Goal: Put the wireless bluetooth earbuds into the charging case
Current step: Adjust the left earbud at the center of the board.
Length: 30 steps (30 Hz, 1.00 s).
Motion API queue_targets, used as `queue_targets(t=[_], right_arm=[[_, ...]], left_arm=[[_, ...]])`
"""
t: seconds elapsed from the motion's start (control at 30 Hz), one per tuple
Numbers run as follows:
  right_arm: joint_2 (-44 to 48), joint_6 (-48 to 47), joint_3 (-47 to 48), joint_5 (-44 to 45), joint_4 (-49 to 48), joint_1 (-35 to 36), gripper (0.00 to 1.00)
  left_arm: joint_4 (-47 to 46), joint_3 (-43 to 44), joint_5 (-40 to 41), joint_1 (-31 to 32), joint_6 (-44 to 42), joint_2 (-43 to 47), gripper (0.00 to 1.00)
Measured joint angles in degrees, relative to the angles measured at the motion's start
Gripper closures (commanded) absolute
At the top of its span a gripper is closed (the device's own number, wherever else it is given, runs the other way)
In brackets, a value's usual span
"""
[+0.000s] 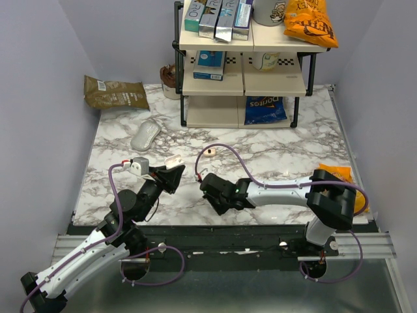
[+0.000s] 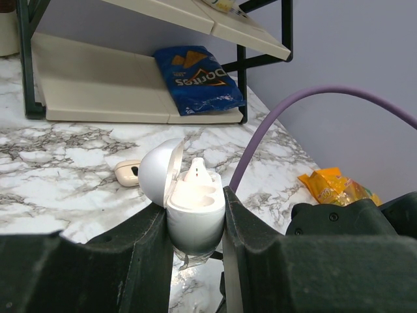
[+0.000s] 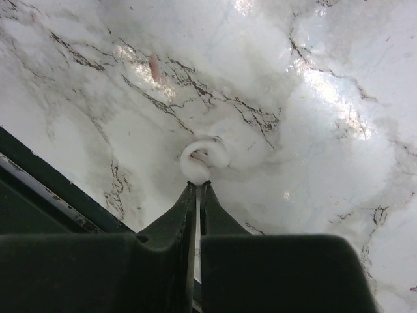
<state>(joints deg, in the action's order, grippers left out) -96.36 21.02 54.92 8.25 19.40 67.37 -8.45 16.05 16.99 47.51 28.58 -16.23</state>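
Left gripper (image 2: 195,207) clamped on the case (image 2: 186,195), gripping its lower half from both sides and holding it up off the marble table (image 1: 273,153). Lid swung open to the left. One earbud (image 2: 197,171) already seated in the case, pale stem poking up from its well. A small object (image 2: 127,173), tan with a dark centre, lying loose on the marble beyond the case, well apart from it.

Right gripper (image 3: 197,186) drawn together to a thin slit, pointing down at the marble. Right at its tips, a small white ring-shaped piece (image 3: 190,163); cannot tell whether pinched or merely lying there.

From above, both grippers tip to tip near the table's front edge, close but not touching, with the loose tan object farther back between them and the rack (image 1: 208,111). Purple cable (image 1: 225,149) from the right arm arching just beside that object. In the left wrist view, the same cable curving close past the case on the right, above the right arm's dark body (image 2: 339,225).

Farther off: white mouse (image 1: 145,136) to the left, brown bag (image 1: 115,93) in the back left corner, blue Doritos bag (image 2: 199,78) on the rack's bottom shelf, orange bag (image 2: 335,186) at the right edge
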Motion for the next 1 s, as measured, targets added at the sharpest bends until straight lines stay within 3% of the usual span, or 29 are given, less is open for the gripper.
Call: queue_targets(t=[0.03, 0.13, 0.2, 0.5, 1.0], right_arm=[[0.02, 0.00, 0.00, 0.07, 0.17, 0.00, 0.72], [0.02, -0.11, -0.02, 0.07, 0.24, 0.00, 0.48], [0.20, -0.52, -0.07, 0.07, 0.20, 0.00, 0.44], [6.38, 0.22, -1.09, -0.02, -1.44, -0.11, 0.42], [2.71, 6.40, -0.11, -7.89, -7.17, -0.26, 0.42]], left_arm=[[0.00, 0.00, 0.00, 0.00, 0.02, 0.00, 1.00], [0.00, 0.00, 0.02, 0.09, 0.02, 0.00, 1.00], [0.00, 0.00, 0.02, 0.15, 0.02, 0.00, 1.00], [0.04, 0.00, 0.33, 0.24, 0.02, 0.24, 1.00], [0.44, 0.00, 0.50, 0.24, 0.04, 0.81, 1.00]])
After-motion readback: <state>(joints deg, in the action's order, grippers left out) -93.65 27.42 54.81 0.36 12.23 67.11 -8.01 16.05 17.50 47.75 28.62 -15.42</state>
